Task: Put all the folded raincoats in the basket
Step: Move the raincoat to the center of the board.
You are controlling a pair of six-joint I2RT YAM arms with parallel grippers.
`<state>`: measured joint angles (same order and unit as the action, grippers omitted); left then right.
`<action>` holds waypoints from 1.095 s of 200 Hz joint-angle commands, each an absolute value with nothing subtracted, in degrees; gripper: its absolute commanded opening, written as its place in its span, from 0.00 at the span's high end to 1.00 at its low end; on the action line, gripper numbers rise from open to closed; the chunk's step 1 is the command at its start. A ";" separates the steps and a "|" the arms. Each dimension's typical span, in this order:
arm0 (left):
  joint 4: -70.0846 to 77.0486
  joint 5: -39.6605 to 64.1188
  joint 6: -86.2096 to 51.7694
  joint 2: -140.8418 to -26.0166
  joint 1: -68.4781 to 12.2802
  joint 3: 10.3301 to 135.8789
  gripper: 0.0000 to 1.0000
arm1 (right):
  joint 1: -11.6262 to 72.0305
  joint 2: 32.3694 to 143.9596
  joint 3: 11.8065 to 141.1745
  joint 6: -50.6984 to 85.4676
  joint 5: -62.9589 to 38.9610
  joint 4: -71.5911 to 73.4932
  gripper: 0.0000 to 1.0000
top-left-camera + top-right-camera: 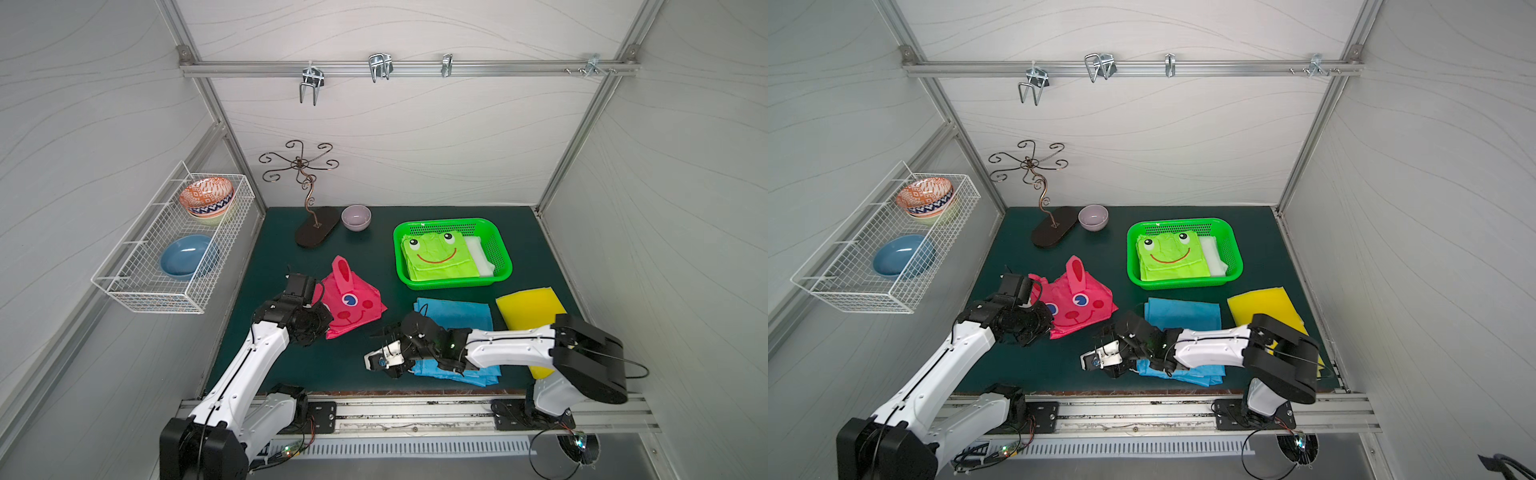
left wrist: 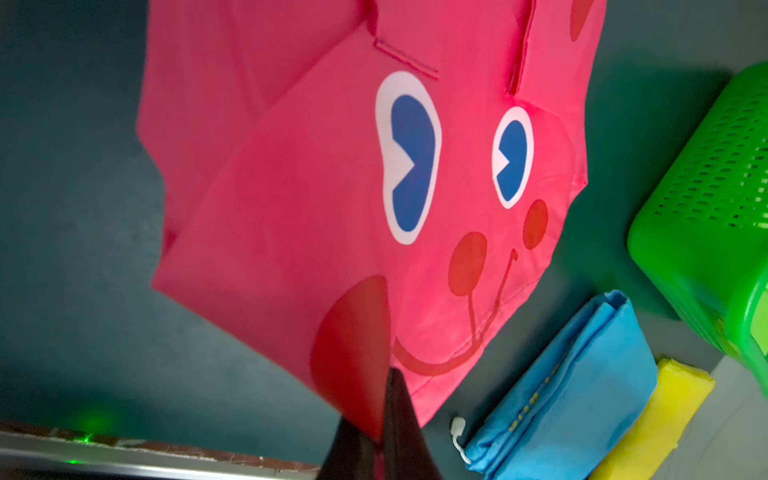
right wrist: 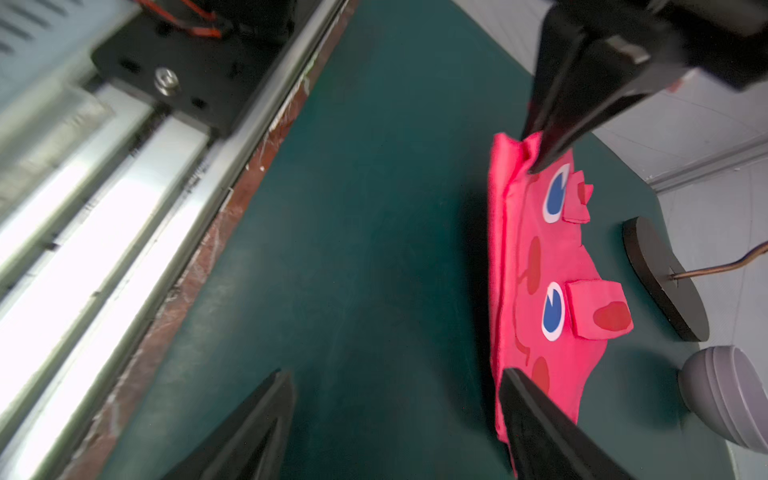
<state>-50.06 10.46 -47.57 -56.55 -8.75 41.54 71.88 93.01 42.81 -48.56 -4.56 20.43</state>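
Note:
The folded raincoat [image 1: 353,301] [image 1: 1077,303] is pink with a rabbit face and lies left of centre on the green mat. My left gripper [image 1: 321,309] [image 2: 384,399] is shut on its near-left corner, with pink fabric pinched between the fingers, as the right wrist view also shows [image 3: 544,158]. My right gripper [image 1: 380,353] [image 3: 395,374] is open and empty, low over the mat just off the raincoat's [image 3: 540,270] near edge. The bright green basket [image 1: 453,283] [image 1: 1183,282] [image 2: 715,199] stands behind on the right and holds a folded green frog-faced piece [image 1: 438,257].
A folded blue cloth [image 1: 453,316] lies under my right arm, with a yellow one [image 1: 530,307] beside it. A lilac bowl [image 1: 356,217] and a scrolled metal stand [image 1: 316,232] are at the back. A white wire rack [image 1: 166,266] with bowls hangs on the left wall.

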 commanded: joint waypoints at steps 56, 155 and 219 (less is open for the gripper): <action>-53.79 17.02 -45.74 -56.01 -8.44 46.27 1.00 | 71.95 104.36 48.26 -53.89 7.03 39.04 0.15; -56.60 20.47 -46.80 -53.34 -8.45 48.18 1.00 | 70.76 112.29 50.27 -53.20 8.23 45.84 0.29; -57.34 21.88 -45.01 -54.17 -8.46 48.99 0.92 | 69.77 114.88 50.66 -51.35 10.33 48.95 0.64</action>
<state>-57.01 19.81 -46.50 -54.50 -8.67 45.98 70.30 113.40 49.84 -52.73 8.99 46.46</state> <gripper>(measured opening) 0.065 0.425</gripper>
